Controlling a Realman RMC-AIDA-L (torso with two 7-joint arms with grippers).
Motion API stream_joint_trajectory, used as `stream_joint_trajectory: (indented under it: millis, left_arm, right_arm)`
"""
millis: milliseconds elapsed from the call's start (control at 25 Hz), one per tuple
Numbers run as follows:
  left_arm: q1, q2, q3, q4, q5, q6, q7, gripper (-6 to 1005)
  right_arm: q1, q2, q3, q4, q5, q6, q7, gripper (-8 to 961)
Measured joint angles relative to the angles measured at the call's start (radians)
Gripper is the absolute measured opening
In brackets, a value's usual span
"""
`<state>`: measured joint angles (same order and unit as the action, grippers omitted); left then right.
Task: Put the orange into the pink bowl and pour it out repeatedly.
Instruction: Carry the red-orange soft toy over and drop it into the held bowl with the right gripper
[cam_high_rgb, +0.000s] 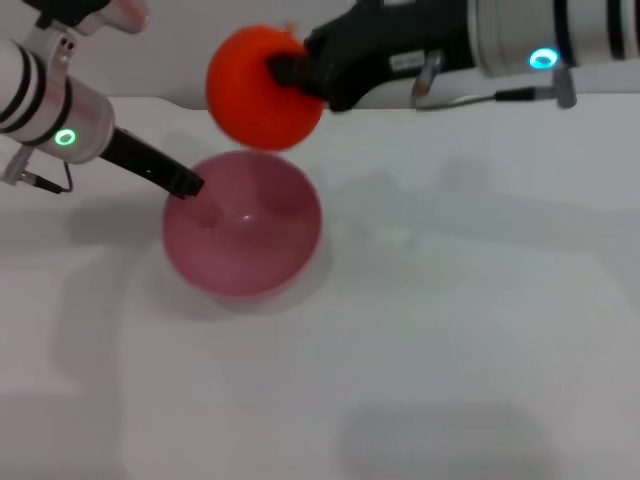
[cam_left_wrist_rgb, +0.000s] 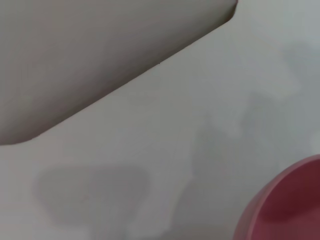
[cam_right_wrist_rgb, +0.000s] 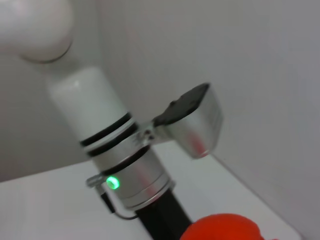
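The right gripper (cam_high_rgb: 290, 72) reaches in from the right, high above the white bench (cam_high_rgb: 450, 330), with its fingers pinching the orange (cam_high_rgb: 262, 88). The orange hangs in the air, just above the far rim of the bowl (cam_high_rgb: 243, 225) as the head view shows it, clear of the bowl and not touching it. The bowl is upright just above the bench, left of centre, with nothing inside it. The left gripper (cam_high_rgb: 186, 183) comes in from the left, its dark tip at the bowl's left rim; I cannot tell whether its fingers are spread or pressed on the rim. In the left wrist view a part of the bowl's pink rim (cam_left_wrist_rgb: 285, 205) shows at the corner, with bare bench around it. In the right wrist view the top of the orange (cam_right_wrist_rgb: 222, 227) shows at the lower edge, and beyond it stands the left arm (cam_right_wrist_rgb: 117, 165) with its green light.
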<state>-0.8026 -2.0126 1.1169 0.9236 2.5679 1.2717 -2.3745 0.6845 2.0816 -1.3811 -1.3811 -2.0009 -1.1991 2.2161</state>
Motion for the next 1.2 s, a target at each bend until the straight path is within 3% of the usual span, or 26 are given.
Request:
stream_joint_trajectory:
  millis: [480,920,1200]
  left_arm:
    - [-0.018,-0.019,0.000,0.014,0.000,0.007,0.010,44]
    - [-0.023,-0.030,0.009,0.031,0.000,0.017,0.012,44]
    - [-0.023,-0.031,0.009,0.035,0.000,0.021,0.012,44]
  right_arm:
    - [0.019,-0.001,-0.104,0.167,0.013,0.077,-0.030,49]
    - [0.024,-0.002,-0.157,0.222,0.019,0.132,-0.048,52]
    - [0.022,-0.003,-0.150,0.224,0.023,0.134,-0.046,410]
